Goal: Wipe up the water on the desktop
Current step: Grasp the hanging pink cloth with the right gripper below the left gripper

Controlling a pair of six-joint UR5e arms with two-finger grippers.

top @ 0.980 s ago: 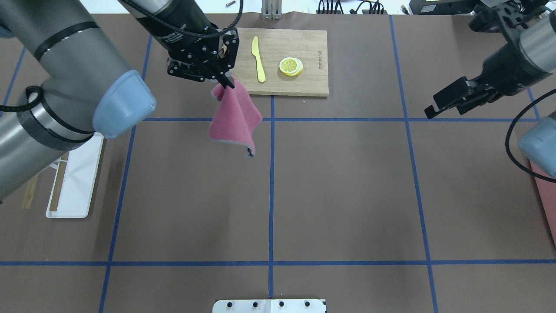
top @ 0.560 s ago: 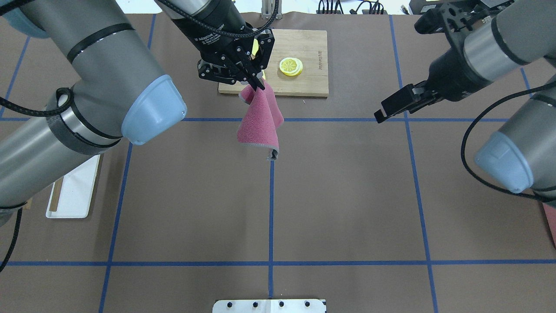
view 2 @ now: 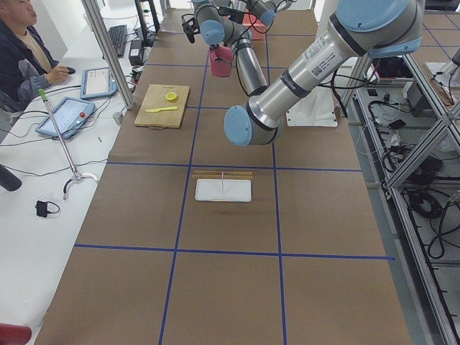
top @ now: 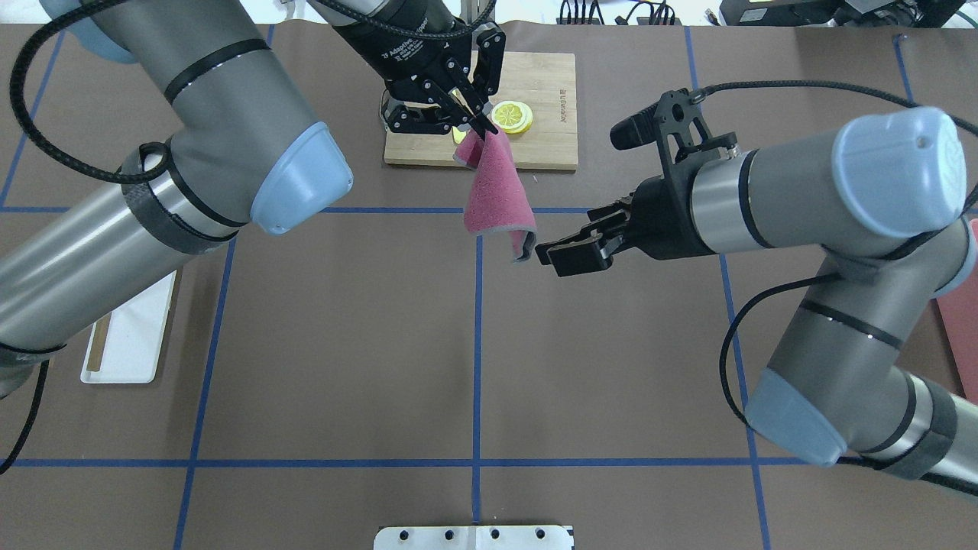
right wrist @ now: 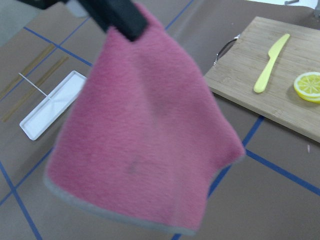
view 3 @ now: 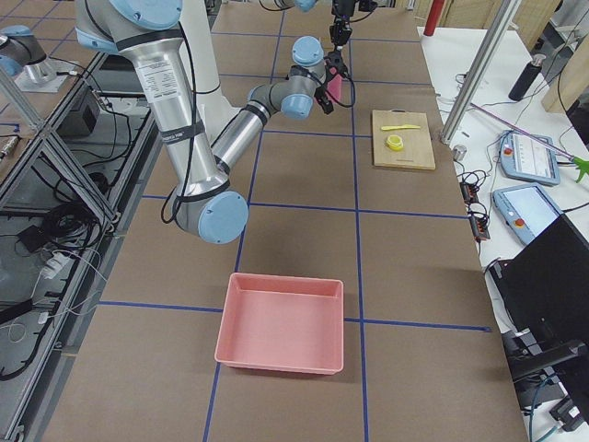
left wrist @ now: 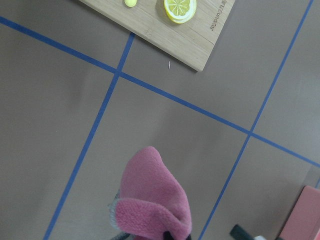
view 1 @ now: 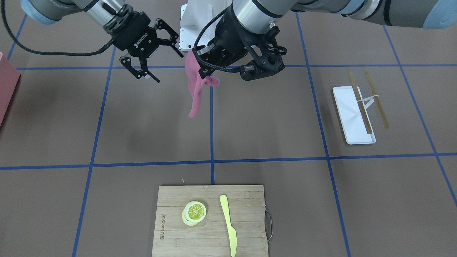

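My left gripper [top: 477,128] is shut on the top corner of a pink cloth [top: 497,195], which hangs free above the grey-brown desktop [top: 344,344] near the central blue tape crossing. The cloth also shows in the front view [view 1: 194,89], the left wrist view [left wrist: 150,195] and fills the right wrist view [right wrist: 145,135]. My right gripper [top: 546,258] is open and empty, level with the cloth's lower corner and just to its right, a small gap apart. It shows open in the front view [view 1: 169,67]. I see no water on the desktop.
A bamboo cutting board [top: 546,145] at the far middle holds a lemon slice [top: 512,116] and a yellow knife [view 1: 228,221]. A white tray [view 1: 351,114] with chopsticks [view 1: 375,96] lies on my left. A pink bin [view 3: 281,322] stands at the right end.
My left gripper has carried the hanging cloth to the right, over the centre line. My right arm has swung in from the far right toward the cloth's lower corner.
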